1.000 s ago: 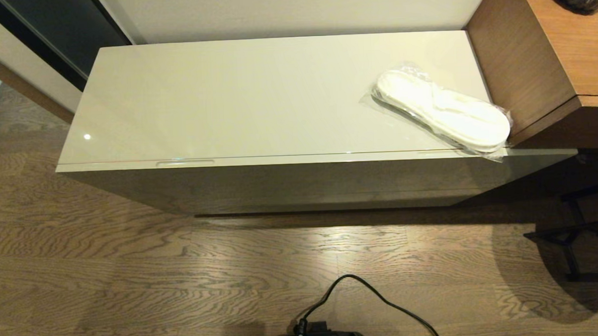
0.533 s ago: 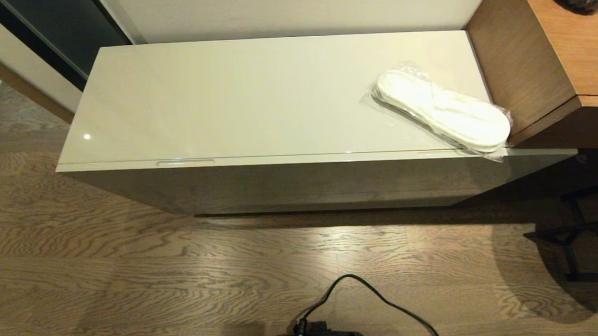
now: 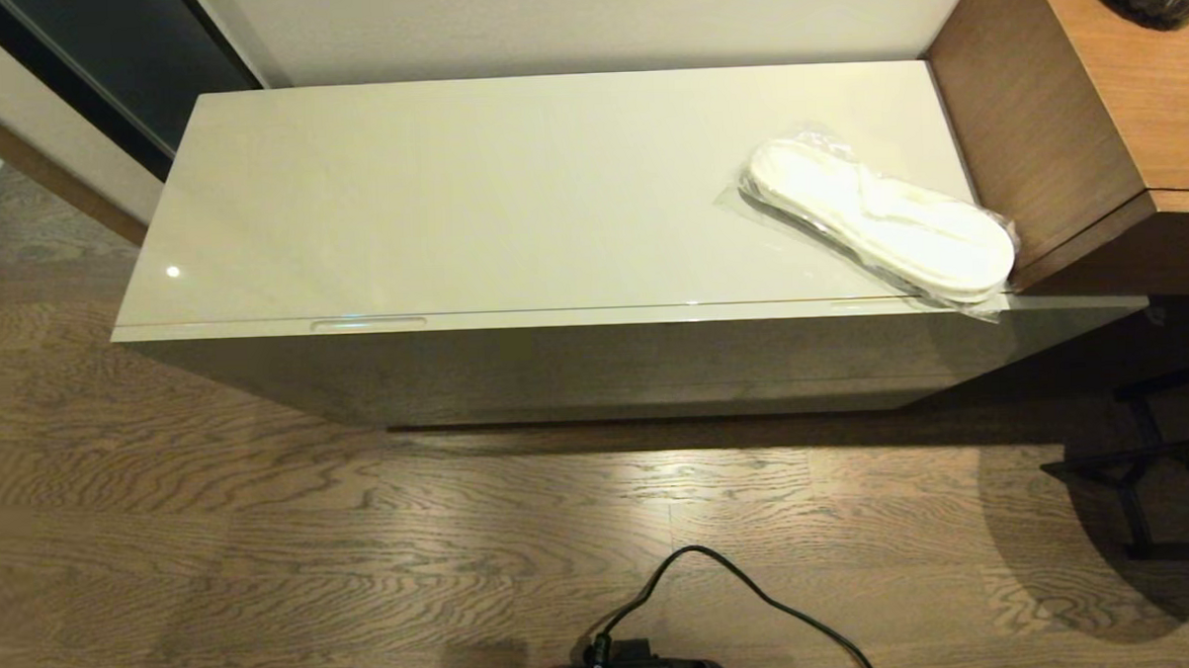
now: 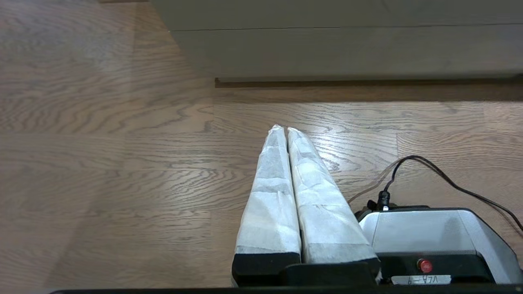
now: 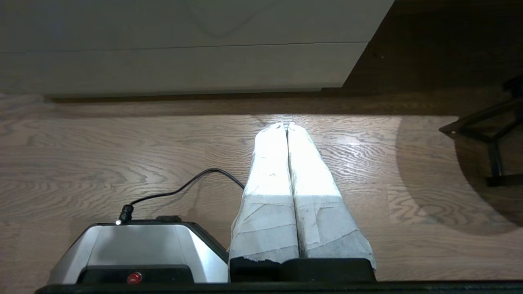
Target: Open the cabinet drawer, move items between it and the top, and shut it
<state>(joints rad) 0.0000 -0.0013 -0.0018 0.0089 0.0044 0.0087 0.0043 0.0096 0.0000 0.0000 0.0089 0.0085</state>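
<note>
Handling a shut drawer and a slippery pack

Needs a pull at the slot handle (image 3: 368, 323) of the drawer (image 3: 594, 317). Slippers (image 3: 882, 220) on the top (image 3: 471, 190), right end: light, soft, slippery plastic. Left gripper (image 4: 284, 130) and right gripper (image 5: 287, 125) clenched, empty, above floor.

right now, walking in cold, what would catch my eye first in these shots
The white slippers sealed in clear plastic stand out, lying slantwise at the right end of the glossy beige cabinet top, beside the brown wooden unit. The cabinet drawer below is shut. Low over the wood floor, the left gripper and right gripper point at the cabinet, white-wrapped fingers pressed together and empty.
</note>
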